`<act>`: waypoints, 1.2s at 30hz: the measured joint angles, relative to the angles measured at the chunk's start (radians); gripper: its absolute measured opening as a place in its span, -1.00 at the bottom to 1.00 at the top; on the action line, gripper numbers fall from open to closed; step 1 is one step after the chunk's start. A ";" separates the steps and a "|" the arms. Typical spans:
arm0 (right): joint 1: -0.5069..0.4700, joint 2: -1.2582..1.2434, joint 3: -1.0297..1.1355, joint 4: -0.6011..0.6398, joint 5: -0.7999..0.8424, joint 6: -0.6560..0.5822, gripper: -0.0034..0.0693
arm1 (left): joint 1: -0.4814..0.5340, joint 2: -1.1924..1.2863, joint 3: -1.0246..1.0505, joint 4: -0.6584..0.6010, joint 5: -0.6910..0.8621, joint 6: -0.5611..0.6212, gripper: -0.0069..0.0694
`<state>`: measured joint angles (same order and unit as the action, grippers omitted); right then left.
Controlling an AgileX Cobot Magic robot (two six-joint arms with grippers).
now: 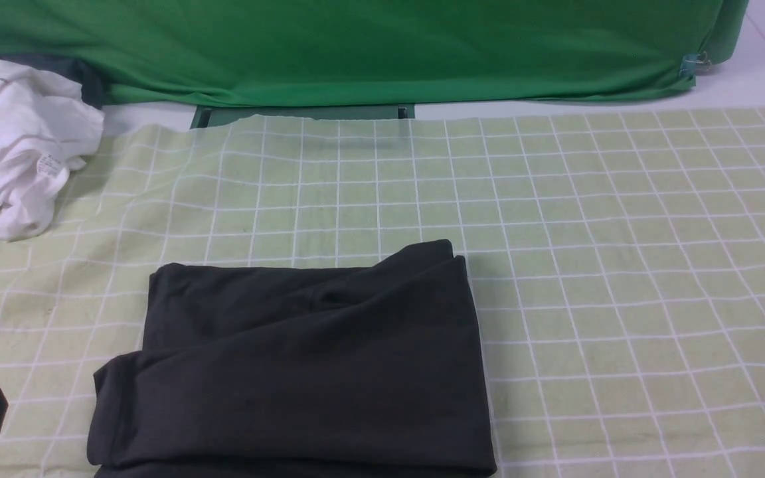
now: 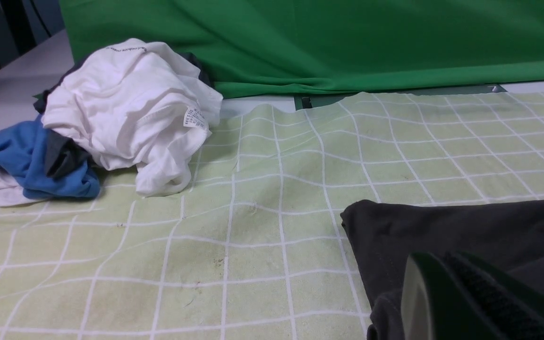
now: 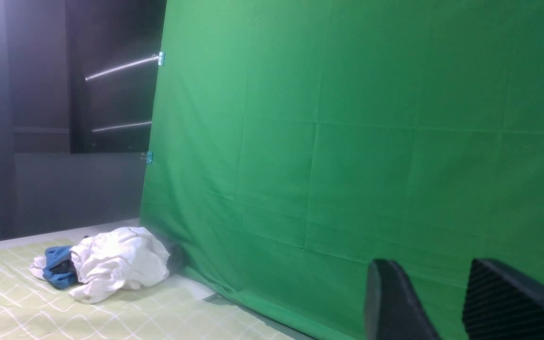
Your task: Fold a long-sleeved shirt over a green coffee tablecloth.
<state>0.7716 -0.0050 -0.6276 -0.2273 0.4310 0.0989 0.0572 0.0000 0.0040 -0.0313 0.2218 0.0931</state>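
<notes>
The long-sleeved shirt (image 1: 303, 358), folded on the green coffee tablecloth (image 1: 621, 265), looks soft, light and limp, best pinched at a layered edge; the left hand (image 2: 461, 302) is pressed together beside it, the right hand (image 3: 451, 302) spread, empty.

Matt black cotton shirt (image 1: 303, 358)
</notes>
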 joint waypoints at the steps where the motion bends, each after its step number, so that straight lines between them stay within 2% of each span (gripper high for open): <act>1: 0.000 0.000 0.000 0.000 0.000 0.000 -0.25 | 0.000 0.000 0.000 0.000 0.000 0.000 -0.78; 14: 0.000 0.002 0.006 0.028 -0.027 0.008 -0.25 | 0.000 0.000 0.000 0.000 0.000 0.000 -0.78; 16: 0.000 0.008 0.008 0.048 -0.030 -0.006 -0.25 | 0.000 0.000 0.000 0.000 0.001 0.000 -0.78; 22: 0.000 0.056 0.045 0.198 -0.089 -0.166 -0.25 | 0.000 0.000 0.000 0.000 0.003 0.000 -0.78; 32: -0.001 0.062 0.128 0.221 -0.153 -0.185 -0.25 | 0.000 0.000 0.000 0.000 0.003 -0.001 -0.78; 36: -0.114 0.063 0.211 0.221 -0.164 -0.186 -0.25 | 0.000 0.000 0.000 0.000 0.003 -0.001 -0.78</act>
<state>0.6576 0.0582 -0.4161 -0.0061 0.2670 -0.0874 0.0572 0.0000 0.0040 -0.0313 0.2250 0.0925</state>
